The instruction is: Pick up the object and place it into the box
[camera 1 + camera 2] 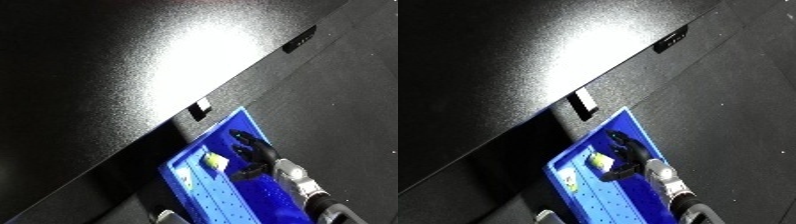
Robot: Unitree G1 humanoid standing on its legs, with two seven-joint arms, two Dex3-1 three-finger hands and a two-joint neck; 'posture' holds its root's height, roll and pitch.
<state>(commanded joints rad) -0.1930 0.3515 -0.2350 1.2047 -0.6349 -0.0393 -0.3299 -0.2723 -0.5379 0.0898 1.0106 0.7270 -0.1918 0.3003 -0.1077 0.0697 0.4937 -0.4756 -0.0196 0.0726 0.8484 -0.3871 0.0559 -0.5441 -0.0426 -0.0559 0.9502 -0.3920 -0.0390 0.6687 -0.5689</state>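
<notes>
a: seen below the bench (107, 75) edge?
b: blue bin (191, 192), standing on the dark floor (346, 100) just beside the bench's long edge, tilted across the lower part of both views. pale dotted lining along its bottom.

a: and the object?
b: small yellow-white thing (214, 161), lying inside the bin near its upper wall, close to the corner nearest the bench. too small to name.

a: right robot hand?
b: black, reaching into the bin from the lower right (250, 152) on a white and silver forearm (302, 182). fingers curled, tips just beside the object. contact between fingers and object: cannot tell. nothing plainly held.

a: left robot hand?
b: not seen in either view.

a: on the bench itself?
b: black top, with 1 wide bright glare patch across its middle. along the side face of its long edge, 2 small fittings: 1 white tab (583, 101) above the bin, 1 dark plate (671, 41) farther toward the upper right corner.

a: anything else low down?
b: pale grey piece (164, 216) at the bottom edge, left of the bin. unclear what.
</notes>
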